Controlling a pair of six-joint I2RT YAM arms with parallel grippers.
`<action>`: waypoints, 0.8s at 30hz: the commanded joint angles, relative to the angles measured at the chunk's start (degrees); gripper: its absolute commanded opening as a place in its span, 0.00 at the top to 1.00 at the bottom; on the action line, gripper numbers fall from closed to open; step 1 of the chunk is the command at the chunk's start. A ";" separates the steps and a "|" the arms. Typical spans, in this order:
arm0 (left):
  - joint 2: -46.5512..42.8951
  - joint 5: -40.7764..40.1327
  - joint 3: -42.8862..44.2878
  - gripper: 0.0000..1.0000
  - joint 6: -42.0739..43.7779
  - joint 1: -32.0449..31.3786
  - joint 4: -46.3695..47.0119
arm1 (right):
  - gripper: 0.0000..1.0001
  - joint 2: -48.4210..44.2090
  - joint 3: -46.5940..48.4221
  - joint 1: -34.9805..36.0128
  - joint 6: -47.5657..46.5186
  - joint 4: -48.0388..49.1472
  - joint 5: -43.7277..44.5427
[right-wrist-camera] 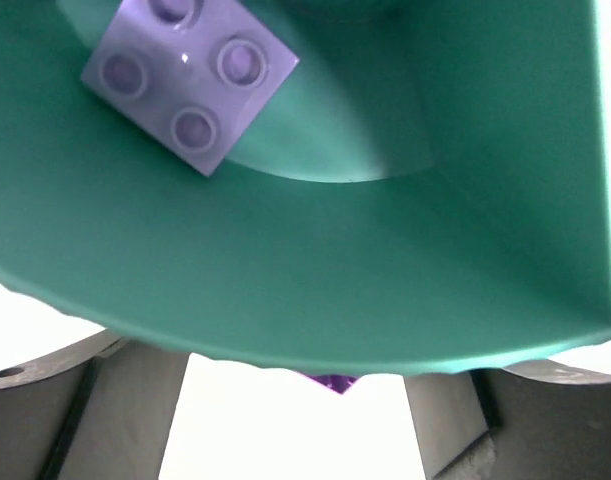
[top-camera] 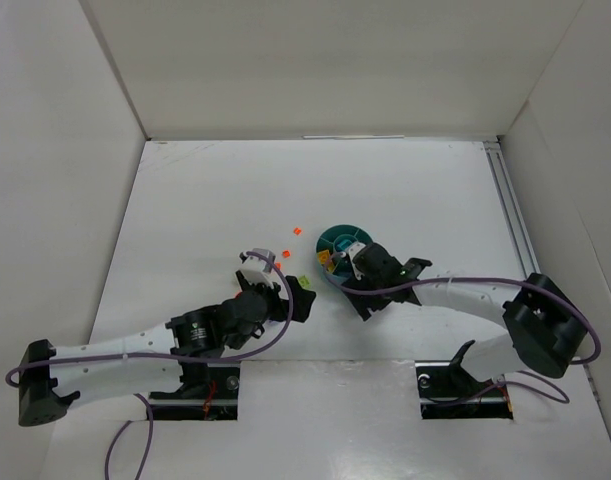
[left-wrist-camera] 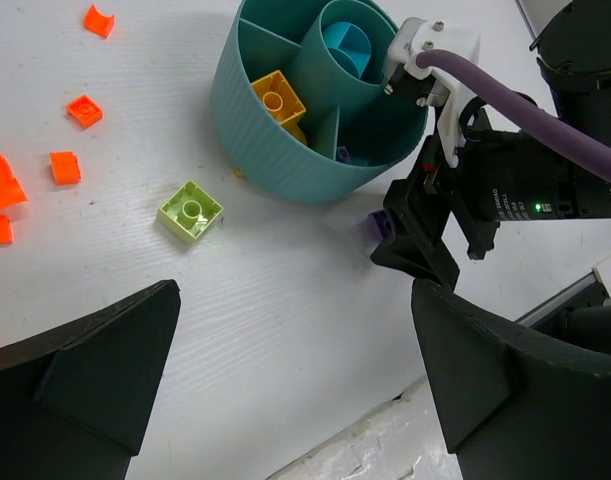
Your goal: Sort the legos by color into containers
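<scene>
Nearest us, the left claw (left-wrist-camera: 293, 300) hangs well above the tabletop (top-camera: 235, 190), spread as wide as it goes and carrying nothing. Just beyond its fingers sits a lime brick (left-wrist-camera: 190, 211), hollow underside up, on its own and apart from the dish.

Across to the right, the right claw (right-wrist-camera: 297, 400) is down at the near wall of the dish (left-wrist-camera: 285, 165), fingers well apart. A loose purple brick (left-wrist-camera: 381, 222) lies on the tabletop in the gap, just beside that wall. I see no finger touching it, so I call this claw open and empty-handed.

By my reading, the step in hand is the pickup of that purple piece. The next move calls for the fingers to close square on it, lift it clear of the rim and drop it into the wedge just above, where a purple four-stud brick (right-wrist-camera: 190, 85) lies. The wall is close, so there's little room for a finger.

Into the dish now: a yellow brick (left-wrist-camera: 278, 100) sits in the wedge on the lime brick's side, with what looks like a second yellow bit under it. The centre cup (left-wrist-camera: 320, 80) holds a pale blue piece (left-wrist-camera: 347, 45), and the wedge next to the yellow one looks bare. Off to the left of the dish, orange pieces (left-wrist-camera: 84, 110) lie scattered on the tabletop, none sorted yet
</scene>
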 commanded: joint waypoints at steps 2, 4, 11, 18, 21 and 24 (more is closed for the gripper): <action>0.50 -0.92 2.76 0.00 0.20 0.08 2.44 | 0.19 -1.01 -0.82 2.67 2.32 -2.77 -2.78; 0.51 -0.92 2.76 0.00 0.20 0.08 2.44 | 0.25 -1.01 -0.82 3.28 2.94 -3.31 -1.64; 0.51 -0.92 2.76 0.00 0.20 0.08 2.53 | 0.52 -1.01 0.23 3.29 4.17 -4.62 0.74; -0.02 -1.45 2.76 0.00 0.20 0.08 2.53 | 0.39 -4.61 -0.30 5.48 -1.35 -0.50 -0.05; -0.02 -1.45 2.76 0.00 0.20 0.08 2.53 | 0.32 -3.66 -0.30 6.02 -2.51 0.03 0.82; -0.02 -1.45 2.76 0.00 0.20 0.08 2.53 | 0.32 -0.76 0.85 6.02 -3.90 1.43 1.97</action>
